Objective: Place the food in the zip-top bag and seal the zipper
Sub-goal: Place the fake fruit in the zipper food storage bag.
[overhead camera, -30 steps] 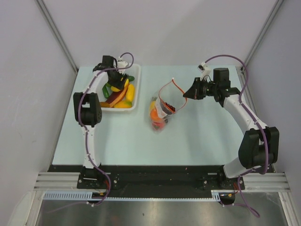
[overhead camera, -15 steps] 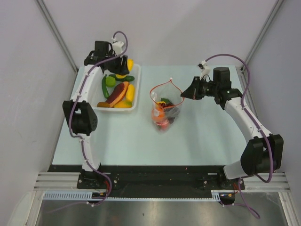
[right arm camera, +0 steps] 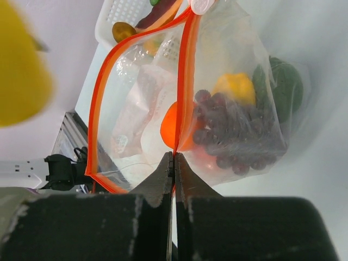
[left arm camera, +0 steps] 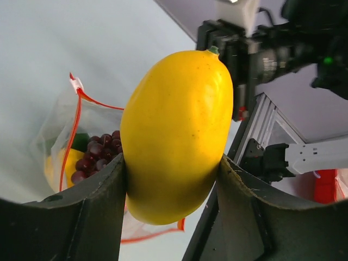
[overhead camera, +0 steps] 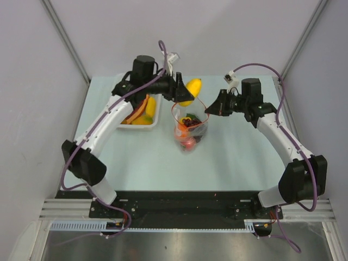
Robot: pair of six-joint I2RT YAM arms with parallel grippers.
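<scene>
My left gripper (overhead camera: 184, 92) is shut on a yellow toy fruit (overhead camera: 190, 90) and holds it in the air just above the open mouth of the clear zip-top bag (overhead camera: 188, 126). In the left wrist view the yellow fruit (left arm camera: 176, 133) fills the space between my fingers (left arm camera: 92, 212), with the bag (left arm camera: 81, 149) below. My right gripper (overhead camera: 206, 110) is shut on the bag's red-orange zipper strip (right arm camera: 185, 81) and holds the mouth up and open. Dark grapes (right arm camera: 231, 136), a yellow piece (right arm camera: 235, 88), a green piece (right arm camera: 283, 84) and an orange piece (right arm camera: 169, 126) lie inside the bag.
A white tray (overhead camera: 152, 120) at the back left holds more toy food, among it a yellow piece (overhead camera: 150, 106) and a red-brown slice (overhead camera: 137, 110). Grey walls and metal posts enclose the table (overhead camera: 239, 152) at the back and sides.
My left arm has lifted the yellow fruit out of the tray and swung right to above the bag's mouth. My right gripper has kept its hold on the zipper and shifted slightly left.
</scene>
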